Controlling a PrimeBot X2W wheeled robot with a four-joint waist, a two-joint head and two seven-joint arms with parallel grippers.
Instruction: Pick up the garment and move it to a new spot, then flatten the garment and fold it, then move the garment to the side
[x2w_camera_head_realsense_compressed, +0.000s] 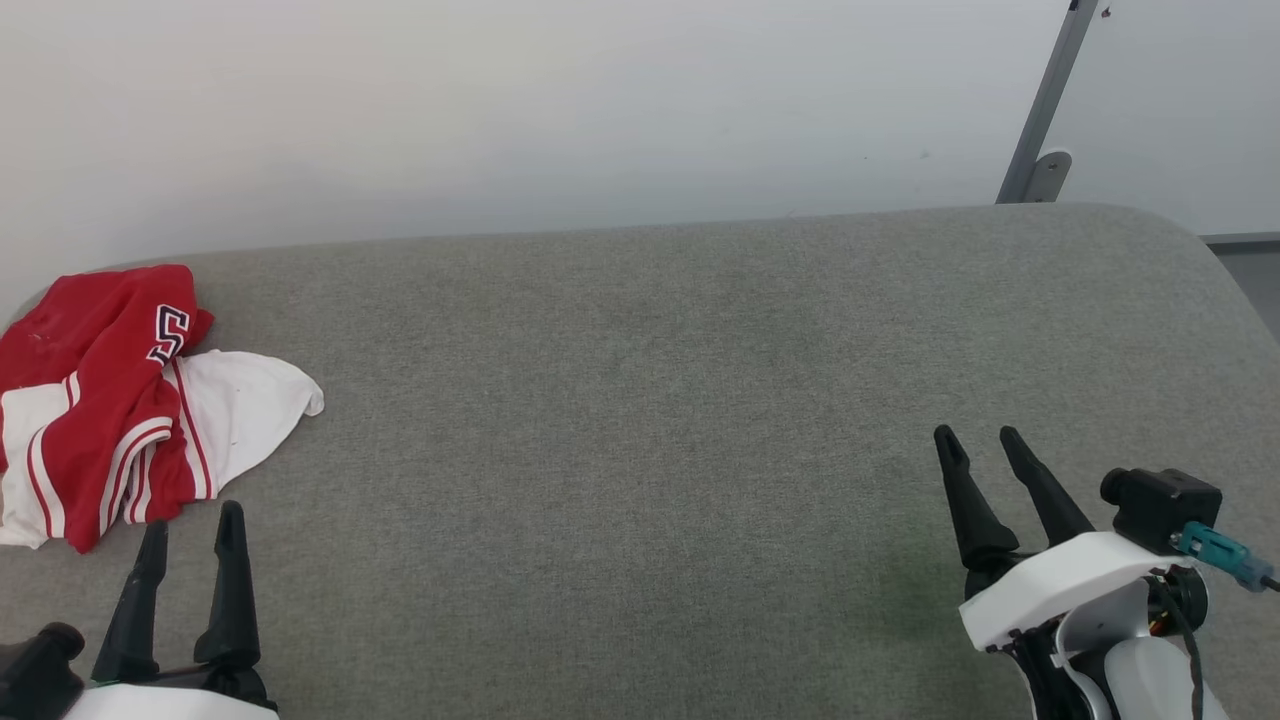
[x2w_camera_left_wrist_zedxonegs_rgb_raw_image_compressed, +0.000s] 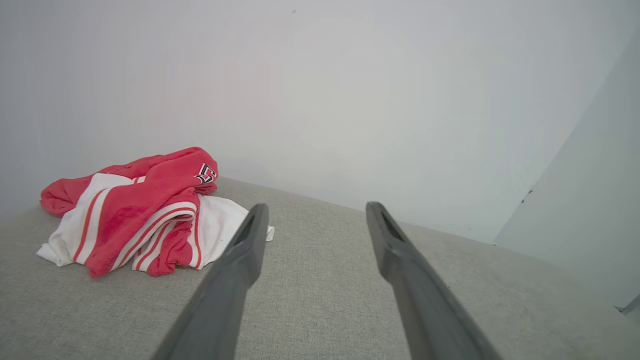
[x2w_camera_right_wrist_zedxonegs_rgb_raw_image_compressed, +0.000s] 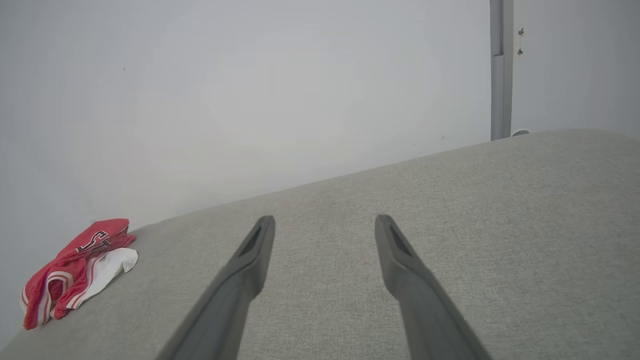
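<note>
I count one garment (x2w_camera_head_realsense_compressed: 110, 400), one grey padded surface (x2w_camera_head_realsense_compressed: 640, 450) under it, one pale wall (x2w_camera_head_realsense_compressed: 500, 100) behind, and one grey metal post (x2w_camera_head_realsense_compressed: 1045, 100) that stands against this wall. Of my own parts I count two grippers with two dark fingers each, so four fingers together. My left gripper (x2w_camera_head_realsense_compressed: 193, 520) has its fingers spread apart and nothing is between them. My right gripper (x2w_camera_head_realsense_compressed: 978, 436) is released in the same way, with only the bare grey cloth between its fingers. On my right wrist sits one small black camera (x2w_camera_head_realsense_compressed: 1160, 505). The garment is a crumpled heap, not flat. It is mostly red, with white sleeve parts that come out at its near side and at the side toward my right gripper. It has trim of red and white stripes, and on the top fold there is one black character with a white outline; I cannot tell if it is a letter or a number. The heap lies on the grey surface just beyond my left fingertips and a little to their left, near them but not touching. From my right fingers it is well apart, far to their left, close to the wall.
</note>
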